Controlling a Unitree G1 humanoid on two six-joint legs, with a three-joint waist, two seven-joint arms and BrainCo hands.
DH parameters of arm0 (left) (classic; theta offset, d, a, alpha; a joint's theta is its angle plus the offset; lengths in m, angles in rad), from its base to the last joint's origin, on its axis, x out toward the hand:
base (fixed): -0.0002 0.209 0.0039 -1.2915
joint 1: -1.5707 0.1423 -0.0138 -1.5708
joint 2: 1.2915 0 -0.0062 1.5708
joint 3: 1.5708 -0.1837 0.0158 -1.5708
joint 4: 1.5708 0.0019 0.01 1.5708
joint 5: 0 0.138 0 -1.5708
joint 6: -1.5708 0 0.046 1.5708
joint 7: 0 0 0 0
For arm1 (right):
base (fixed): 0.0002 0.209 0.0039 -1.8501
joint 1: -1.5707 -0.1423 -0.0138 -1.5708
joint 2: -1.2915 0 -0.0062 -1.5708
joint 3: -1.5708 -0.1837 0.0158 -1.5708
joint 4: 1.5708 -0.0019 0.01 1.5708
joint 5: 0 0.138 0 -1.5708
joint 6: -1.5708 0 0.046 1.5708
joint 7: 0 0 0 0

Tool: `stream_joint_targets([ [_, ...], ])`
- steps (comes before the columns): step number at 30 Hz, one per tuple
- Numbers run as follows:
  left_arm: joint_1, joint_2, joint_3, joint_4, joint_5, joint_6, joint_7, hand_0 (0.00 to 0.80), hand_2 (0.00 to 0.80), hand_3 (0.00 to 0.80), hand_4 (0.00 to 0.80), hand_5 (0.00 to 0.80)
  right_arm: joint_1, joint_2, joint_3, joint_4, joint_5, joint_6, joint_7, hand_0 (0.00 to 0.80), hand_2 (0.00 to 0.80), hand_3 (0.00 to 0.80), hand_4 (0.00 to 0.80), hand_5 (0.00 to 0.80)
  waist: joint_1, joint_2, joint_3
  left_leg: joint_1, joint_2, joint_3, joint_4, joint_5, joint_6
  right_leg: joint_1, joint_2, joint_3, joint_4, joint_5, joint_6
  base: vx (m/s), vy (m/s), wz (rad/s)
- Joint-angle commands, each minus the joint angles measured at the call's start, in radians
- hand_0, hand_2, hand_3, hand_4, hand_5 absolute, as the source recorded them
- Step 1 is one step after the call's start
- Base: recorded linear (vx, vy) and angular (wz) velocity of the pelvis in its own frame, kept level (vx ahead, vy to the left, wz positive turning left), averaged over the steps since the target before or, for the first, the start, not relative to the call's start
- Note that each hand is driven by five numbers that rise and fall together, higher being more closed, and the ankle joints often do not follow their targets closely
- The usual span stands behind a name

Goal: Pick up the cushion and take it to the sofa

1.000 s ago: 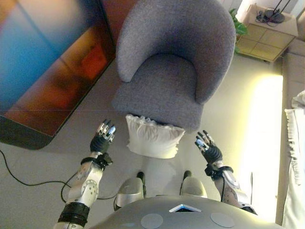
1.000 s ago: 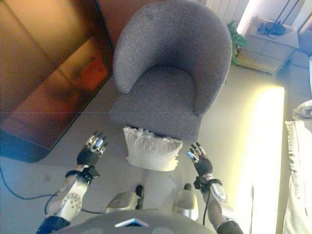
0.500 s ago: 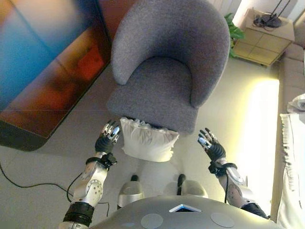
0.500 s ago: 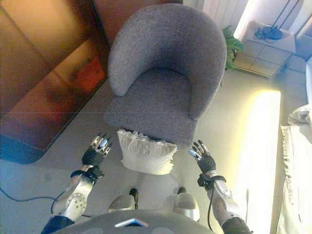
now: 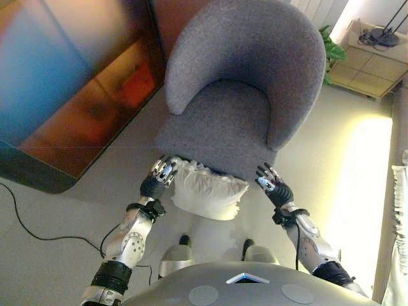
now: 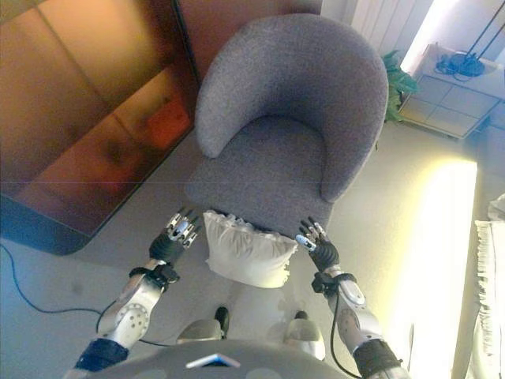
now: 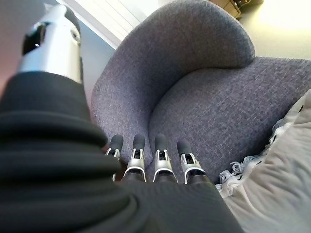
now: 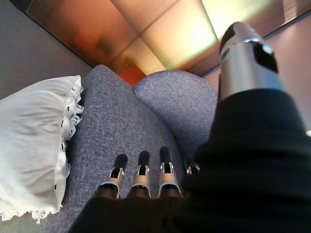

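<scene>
A white cushion [image 5: 207, 193] with a frilled edge leans on the floor against the front of a grey armchair [image 5: 239, 108]. My left hand [image 5: 159, 178] is open right beside the cushion's left edge, fingers [image 7: 160, 162] straight and pointing at the chair front. My right hand [image 5: 271, 186] is open a little off the cushion's right edge, fingers [image 8: 141, 177] straight against the grey chair fabric. Neither hand holds the cushion [image 8: 31, 145]. The cushion's frill [image 7: 272, 170] shows close beside the left hand.
A large glossy dark panel [image 5: 64, 89] stands upright to the left. At the far right are a light wooden cabinet [image 5: 370, 60], a green plant [image 5: 333, 48] and a pale sofa edge with a white fringed cloth [image 5: 400, 210].
Both hands have closed in on the cushion's sides: the left now sits at its left edge, the right nearer its right edge. The camera has also shifted.
</scene>
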State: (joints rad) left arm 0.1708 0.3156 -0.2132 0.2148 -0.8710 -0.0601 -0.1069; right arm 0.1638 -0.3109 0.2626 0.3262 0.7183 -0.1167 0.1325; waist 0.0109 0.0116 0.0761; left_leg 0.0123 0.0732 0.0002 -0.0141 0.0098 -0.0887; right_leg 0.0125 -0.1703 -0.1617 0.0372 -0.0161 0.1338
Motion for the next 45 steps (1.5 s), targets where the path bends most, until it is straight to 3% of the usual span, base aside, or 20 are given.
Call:
stream_joint_targets([
  [1,-0.101,0.029,0.040,-0.020,-0.092,0.004,-0.075,0.000,0.000,0.000,0.000,0.000,-0.085,0.017,-0.001,-0.064,0.080,-0.018,0.044,0.000,0.000,0.000,0.000,0.000,-0.011,-0.033,0.000,-0.004,0.003,0.061,0.021,-0.006,0.022,-0.001,-0.048,0.004,-0.011,0.064,0.037,-0.003,0.009,0.07],
  [3,-0.096,-0.017,0.069,-0.061,-0.344,0.134,-0.244,0.000,0.000,0.000,0.000,0.000,-0.099,0.061,-0.014,-0.108,0.376,0.075,0.231,0.000,0.000,0.000,0.000,0.000,-0.003,-0.035,0.003,-0.002,0.006,0.074,0.027,-0.012,0.026,0.004,-0.050,0.007,-0.024,0.067,0.035,-0.004,-0.001,0.03],
  [5,-0.077,-0.055,0.064,-0.063,-0.466,0.200,-0.381,0.000,0.000,0.000,0.000,0.000,-0.096,0.099,-0.008,-0.110,0.509,0.112,0.351,0.000,0.000,0.000,0.000,0.000,0.002,-0.034,0.000,0.002,0.011,0.083,0.026,-0.016,0.026,0.012,-0.048,0.008,-0.034,0.066,0.035,0.024,-0.022,-0.05],
  [7,-0.078,-0.080,0.009,-0.104,-0.557,0.212,-0.408,0.000,0.000,0.000,0.000,0.000,-0.114,0.136,0.012,-0.111,0.646,0.165,0.430,0.000,0.000,0.000,0.000,0.000,0.005,-0.032,-0.005,0.011,0.015,0.090,0.019,-0.016,0.024,0.023,-0.044,0.013,-0.045,0.067,0.039,0.053,-0.028,-0.06],
  [10,-0.087,-0.108,-0.005,-0.107,-0.624,0.248,-0.413,0.000,0.000,0.000,0.000,0.000,-0.114,0.171,0.009,-0.106,0.769,0.242,0.476,0.000,0.000,0.000,0.000,0.000,0.004,-0.031,-0.018,0.012,0.020,0.099,0.018,-0.018,0.021,0.026,-0.043,0.013,-0.048,0.064,0.041,0.034,-0.017,-0.08],
  [14,-0.070,-0.128,-0.010,-0.100,-0.645,0.261,-0.369,0.000,0.000,0.000,0.000,0.000,-0.096,0.171,0.016,-0.123,0.716,0.227,0.436,0.000,0.000,0.000,0.000,0.000,0.002,-0.033,-0.033,0.013,0.022,0.100,0.017,-0.018,0.020,0.029,-0.035,0.021,-0.053,0.060,0.036,0.034,-0.022,-0.03],
  [30,-0.050,-0.091,-0.058,-0.137,-0.550,0.242,-0.398,0.000,0.000,0.000,0.000,0.000,-0.061,0.125,0.039,-0.123,0.700,0.172,0.458,0.000,0.000,0.000,0.000,0.000,0.013,-0.032,-0.039,0.008,0.023,0.077,0.003,-0.003,0.011,0.041,-0.024,0.007,-0.080,0.067,0.031,-0.004,0.000,0.01],
  [33,-0.043,-0.057,-0.089,-0.146,-0.397,0.257,-0.453,0.000,0.000,0.000,0.000,0.000,-0.058,0.117,0.044,-0.136,0.699,0.166,0.454,0.000,0.000,0.000,0.000,0.000,0.011,-0.032,-0.036,0.007,0.023,0.077,0.002,-0.002,0.010,0.038,-0.024,0.007,-0.080,0.069,0.033,0.000,0.000,0.00],
  [36,-0.032,-0.012,-0.141,-0.141,-0.277,0.302,-0.591,0.000,0.000,0.000,0.000,0.000,-0.065,0.105,0.045,-0.145,0.704,0.158,0.453,0.000,0.000,0.000,0.000,0.000,0.006,-0.026,-0.031,0.004,0.024,0.084,0.002,0.001,0.009,0.032,-0.024,0.009,-0.079,0.072,0.038,0.000,0.000,0.00],
  [40,-0.023,0.013,-0.176,-0.103,-0.240,0.380,-0.759,0.000,0.000,0.000,0.000,0.000,-0.087,0.087,0.045,-0.139,0.733,0.159,0.466,0.000,0.000,0.000,0.000,0.000,-0.001,-0.021,-0.024,0.005,0.025,0.097,0.001,0.003,0.009,0.028,-0.024,0.015,-0.079,0.073,0.042,0.000,0.000,0.00],
  [45,-0.026,0.006,-0.211,-0.062,-0.249,0.414,-0.860,0.000,0.000,0.000,0.000,0.000,-0.102,0.079,0.060,-0.140,0.747,0.162,0.474,0.000,0.000,0.000,0.000,0.000,-0.009,-0.023,-0.022,0.018,0.029,0.110,-0.008,0.003,0.010,0.030,-0.020,0.027,-0.078,0.070,0.041,0.000,0.000,0.00],
])
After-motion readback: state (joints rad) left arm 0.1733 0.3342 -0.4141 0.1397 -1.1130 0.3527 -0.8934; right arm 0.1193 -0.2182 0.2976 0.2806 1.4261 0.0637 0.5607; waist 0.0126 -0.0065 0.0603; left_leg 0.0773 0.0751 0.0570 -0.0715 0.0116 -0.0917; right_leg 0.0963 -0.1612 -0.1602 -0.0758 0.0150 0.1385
